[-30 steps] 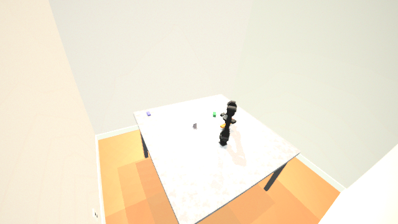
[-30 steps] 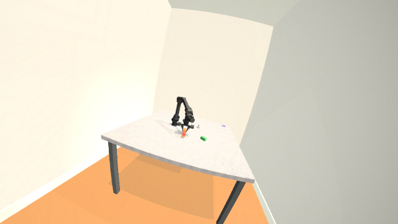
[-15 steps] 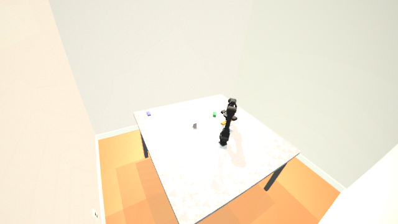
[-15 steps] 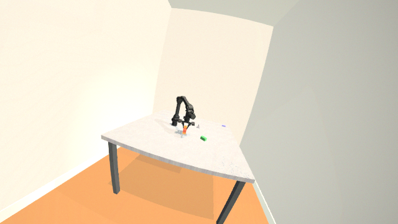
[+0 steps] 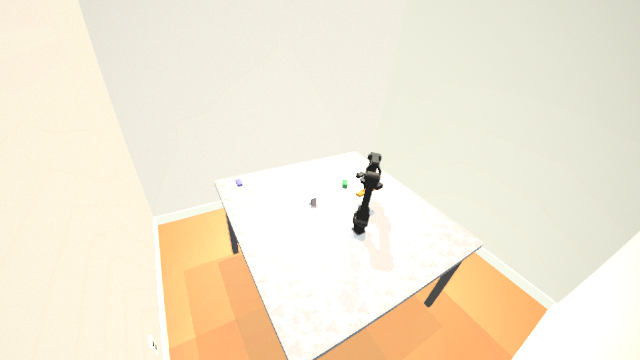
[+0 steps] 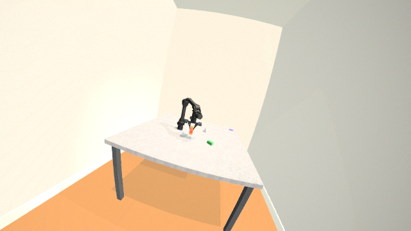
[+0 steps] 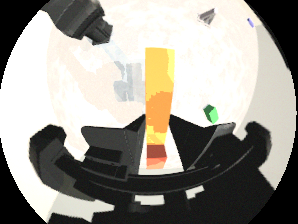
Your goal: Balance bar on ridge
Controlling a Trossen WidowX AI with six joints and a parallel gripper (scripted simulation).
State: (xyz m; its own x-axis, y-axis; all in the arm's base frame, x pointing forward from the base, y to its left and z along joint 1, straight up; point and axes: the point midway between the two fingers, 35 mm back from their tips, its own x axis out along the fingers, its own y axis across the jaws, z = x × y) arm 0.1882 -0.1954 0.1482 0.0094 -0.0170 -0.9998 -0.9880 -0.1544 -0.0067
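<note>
From above, I see the arm [image 5: 367, 200] [image 6: 183, 110] reach over the table [image 5: 320, 280] [image 6: 180, 157], the bar [image 5: 360, 193] [image 6: 191, 130] [image 7: 160, 95] poking out beside it. The ridge [image 5: 313, 202] [image 6: 205, 130] [image 7: 206, 17] stands apart, nearer the middle than any edge, with open room around it; the purple block [image 5: 239, 183] [image 6: 230, 129] [image 7: 250, 22] lies near a corner.

From the side, the bar hangs under the gripper [image 6: 193, 127] [image 7: 157, 116], above the table. The green block [image 5: 345, 184] [image 6: 210, 142] [image 7: 211, 114] sits well inside the edge.

At the wrist, the fingers pinch the bar, its long axis running up and down the view, the ridge off its upper right.
</note>
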